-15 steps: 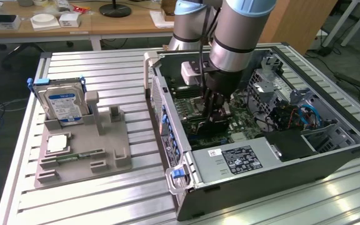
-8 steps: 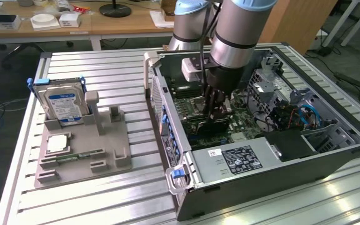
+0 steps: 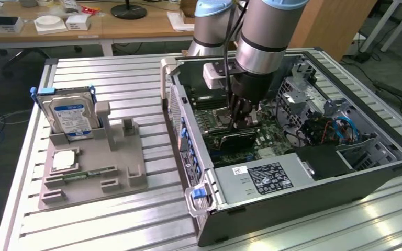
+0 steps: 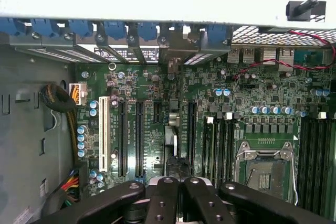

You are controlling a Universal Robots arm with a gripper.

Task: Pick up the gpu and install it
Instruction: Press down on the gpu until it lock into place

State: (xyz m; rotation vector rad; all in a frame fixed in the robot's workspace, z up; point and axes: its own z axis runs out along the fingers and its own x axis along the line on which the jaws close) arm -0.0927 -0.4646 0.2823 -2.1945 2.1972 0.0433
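The gpu (image 3: 232, 140) is a thin black card standing on edge on the green motherboard (image 3: 271, 149) inside the open computer case (image 3: 257, 180). My gripper (image 3: 245, 121) reaches straight down into the case, its fingertips right over the card's top edge. In the wrist view the fingers (image 4: 164, 198) lie pressed together, shut, and the gripper (image 4: 177, 182) sits in line with a dark narrow edge, the gpu (image 4: 177, 167), over an expansion slot. Whether the fingers touch the card I cannot tell.
On the exterior view's left a grey holder (image 3: 117, 167) carries a silver blue-labelled hard drive (image 3: 71, 117), a square chip (image 3: 65, 159) and a green memory stick (image 3: 89, 172). Inside the case are the processor socket (image 4: 265, 169), memory slots (image 4: 315, 156), cables (image 3: 330, 130) and blue clips (image 4: 113, 29).
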